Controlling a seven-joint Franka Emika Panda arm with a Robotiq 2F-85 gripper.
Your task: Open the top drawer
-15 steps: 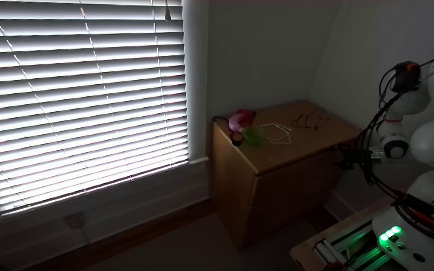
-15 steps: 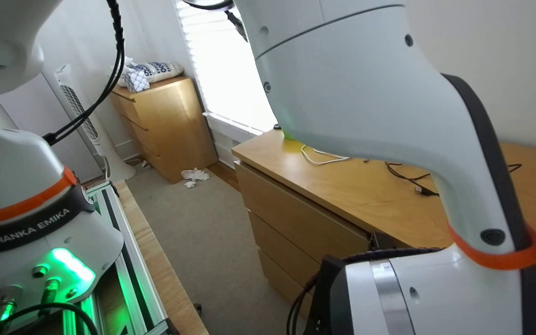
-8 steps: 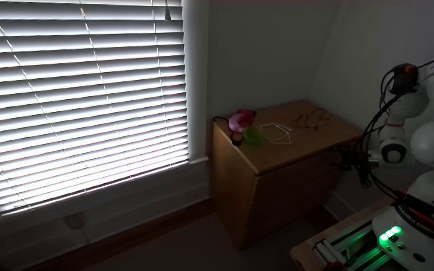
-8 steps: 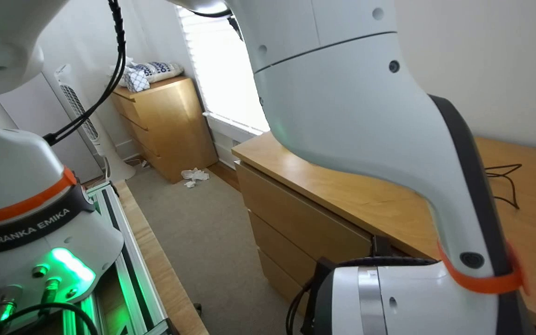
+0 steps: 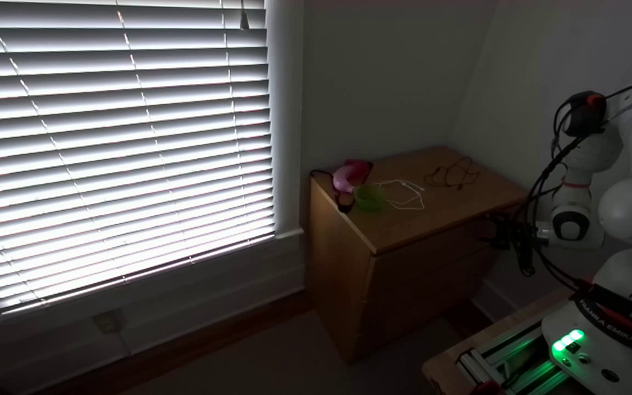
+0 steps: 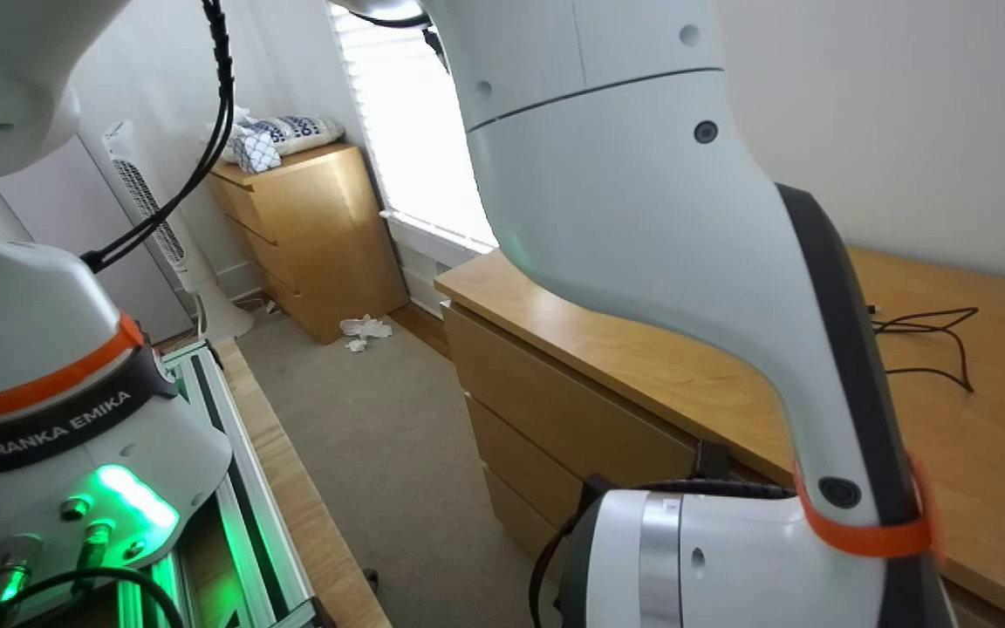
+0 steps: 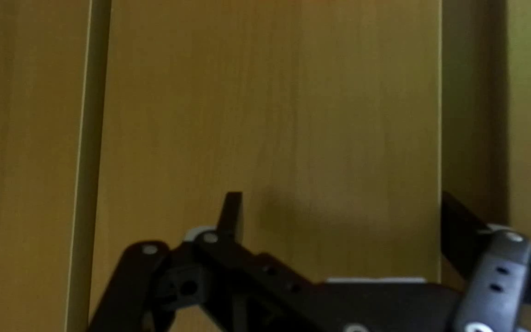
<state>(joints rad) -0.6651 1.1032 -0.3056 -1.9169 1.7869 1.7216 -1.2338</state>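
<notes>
The top drawer has a plain light-brown wood front, seen in both exterior views [image 5: 415, 258] [image 6: 555, 392], and looks shut under the cabinet top [image 6: 590, 336]. In the wrist view its front [image 7: 293, 115] fills the middle. My gripper [image 7: 339, 196] is open. One finger stands in front of the drawer front; the other reaches past the front's upper edge into the dark gap below the cabinet top. Whether the fingers touch the wood I cannot tell. In an exterior view the gripper [image 5: 486, 229] is dark at the cabinet's far front end. Much of it is hidden behind the arm elsewhere.
On the cabinet top lie a green bowl [image 5: 370, 198], a pink item [image 5: 345, 179], a white cable [image 5: 406, 196] and a dark cable [image 5: 452, 174]. A lower drawer [image 6: 524, 453] sits beneath. The robot base [image 6: 101, 471] stands opposite the drawer fronts.
The forearm and wrist have shifted left in both exterior views, and a little lower. The gripper stays at the drawer's upper edge. The drawer has not visibly moved.
</notes>
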